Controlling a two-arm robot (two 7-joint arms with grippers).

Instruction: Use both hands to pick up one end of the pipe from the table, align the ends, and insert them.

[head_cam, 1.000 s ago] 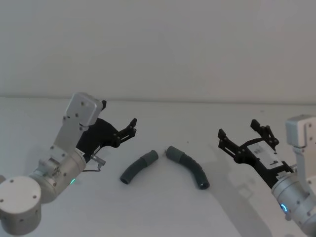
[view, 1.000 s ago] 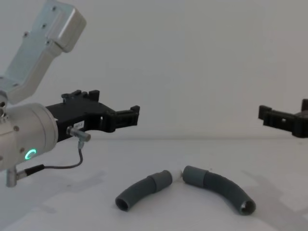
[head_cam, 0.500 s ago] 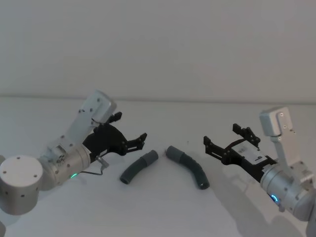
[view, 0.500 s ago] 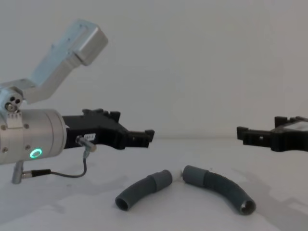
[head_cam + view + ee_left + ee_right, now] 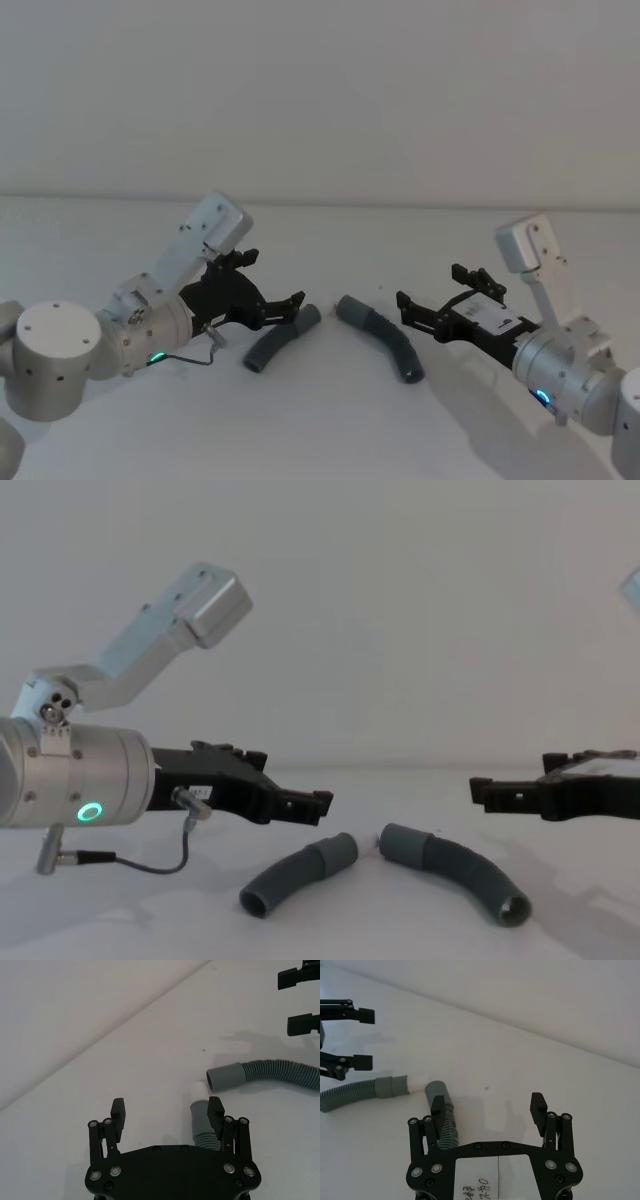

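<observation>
In the approach step, the left gripper [image 5: 167, 1110] and right gripper [image 5: 488, 1105] hang wide open and empty, with the whitish-tipped piece [image 5: 199, 1111] and the other piece [image 5: 441, 1094] lying on the table [image 5: 330, 420] beneath one fingertip each, so next each should probably centre over its piece, lower and close.

Two short curved dark-grey hose pieces lay there: one ribbed piece [image 5: 278, 342] with a whitish tip and one ribbed piece [image 5: 388, 339] without one. There were two black flat-fingered robot grippers, one left gripper [image 5: 273, 279] and one right gripper [image 5: 433, 286], each with two fingers. There was one plain matte white table [image 5: 320, 430] and one thin grey cable [image 5: 130, 859].
</observation>
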